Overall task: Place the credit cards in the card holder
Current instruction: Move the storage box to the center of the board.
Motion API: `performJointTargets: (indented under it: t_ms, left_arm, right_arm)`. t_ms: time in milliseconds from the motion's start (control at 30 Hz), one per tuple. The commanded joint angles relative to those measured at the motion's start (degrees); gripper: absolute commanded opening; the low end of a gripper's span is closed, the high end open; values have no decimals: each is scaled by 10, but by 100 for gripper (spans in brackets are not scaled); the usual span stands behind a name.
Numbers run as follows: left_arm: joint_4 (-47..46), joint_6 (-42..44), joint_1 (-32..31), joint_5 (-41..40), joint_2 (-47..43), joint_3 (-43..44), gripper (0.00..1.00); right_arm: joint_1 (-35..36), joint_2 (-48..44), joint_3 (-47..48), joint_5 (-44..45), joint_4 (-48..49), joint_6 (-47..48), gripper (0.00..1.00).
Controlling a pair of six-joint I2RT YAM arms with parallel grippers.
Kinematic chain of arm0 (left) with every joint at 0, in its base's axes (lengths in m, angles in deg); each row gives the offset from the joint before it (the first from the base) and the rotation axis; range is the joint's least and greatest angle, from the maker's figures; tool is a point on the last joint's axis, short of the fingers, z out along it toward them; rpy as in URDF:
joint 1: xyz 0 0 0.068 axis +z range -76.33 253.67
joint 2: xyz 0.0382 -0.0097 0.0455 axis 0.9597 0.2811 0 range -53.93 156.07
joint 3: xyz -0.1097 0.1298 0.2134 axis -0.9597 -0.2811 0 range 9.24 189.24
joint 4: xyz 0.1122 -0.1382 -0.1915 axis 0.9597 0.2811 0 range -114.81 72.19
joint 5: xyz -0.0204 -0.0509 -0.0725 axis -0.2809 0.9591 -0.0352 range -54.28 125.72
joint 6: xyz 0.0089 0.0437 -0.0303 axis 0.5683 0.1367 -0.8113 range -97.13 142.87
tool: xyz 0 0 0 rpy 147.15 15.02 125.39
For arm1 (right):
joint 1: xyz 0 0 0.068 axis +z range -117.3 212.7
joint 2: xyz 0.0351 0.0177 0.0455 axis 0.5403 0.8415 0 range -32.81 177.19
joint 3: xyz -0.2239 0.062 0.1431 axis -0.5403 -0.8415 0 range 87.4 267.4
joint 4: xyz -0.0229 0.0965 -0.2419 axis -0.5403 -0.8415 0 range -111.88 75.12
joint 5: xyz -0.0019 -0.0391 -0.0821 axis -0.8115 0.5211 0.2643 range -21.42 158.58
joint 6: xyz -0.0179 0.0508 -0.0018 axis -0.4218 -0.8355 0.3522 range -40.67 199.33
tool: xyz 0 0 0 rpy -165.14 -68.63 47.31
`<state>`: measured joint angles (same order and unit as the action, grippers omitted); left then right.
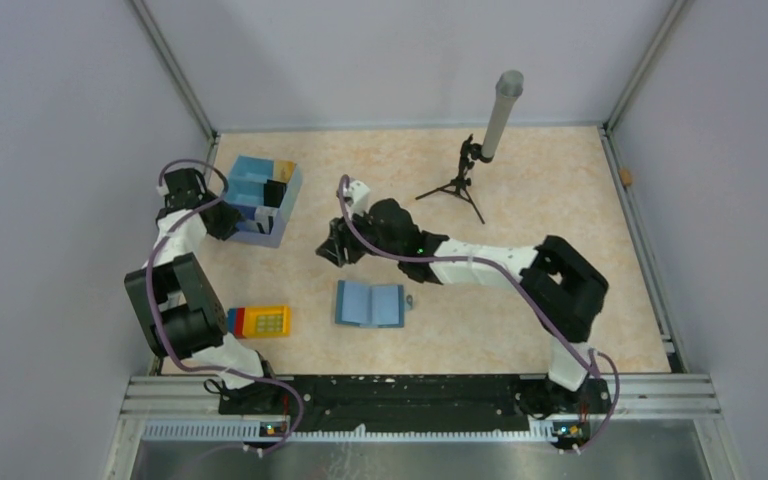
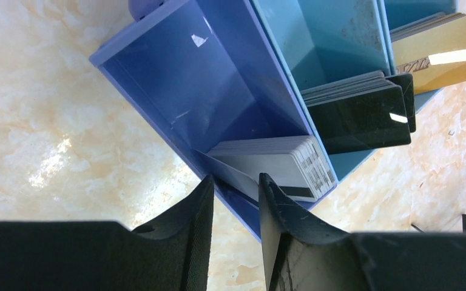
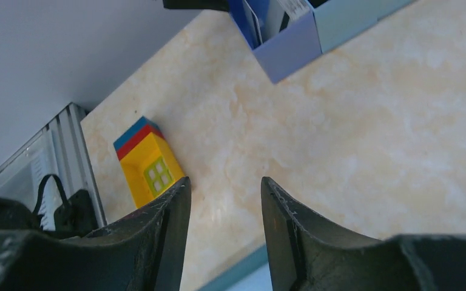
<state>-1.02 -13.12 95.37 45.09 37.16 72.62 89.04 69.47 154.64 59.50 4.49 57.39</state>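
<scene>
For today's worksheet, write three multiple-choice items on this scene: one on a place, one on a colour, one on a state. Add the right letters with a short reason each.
1. Where are the credit cards?
A. in the compartments of the blue tray
B. in a glass jar
C. on a plate

2. The card stack nearest the left gripper is:
A. gold
B. black
C. pale

3. The card holder is:
A. clasped shut
B. lying open
C. standing on edge

Answers:
1 A, the left wrist view shows the cards standing in the tray.
2 C, the pale stack sits just beyond the jaws.
3 B, the top view shows its two inner halves spread flat.
</scene>
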Motion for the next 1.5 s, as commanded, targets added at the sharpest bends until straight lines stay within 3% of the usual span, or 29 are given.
performJointTargets:
  t_ms: [0,267,600,1067,1467]
  left_arm:
    - [33,24,0,-18,25,11,34]
    - [39,33,0,1,40,15,32]
    - [54,48,-22,-1,51,17,26]
    - [58,47,-39,15,24,-20,24]
    - [54,42,-59,30,-17,-65,24]
  right_arm:
    - [6,92,111,-39,56,46,45]
    - [9,263,293,-53,6,106,44]
    - [8,376,458,-25,-64,147,42]
    - [7,337,406,-14,-45,151,42]
    - [-2,264,293,6,-3,125,42]
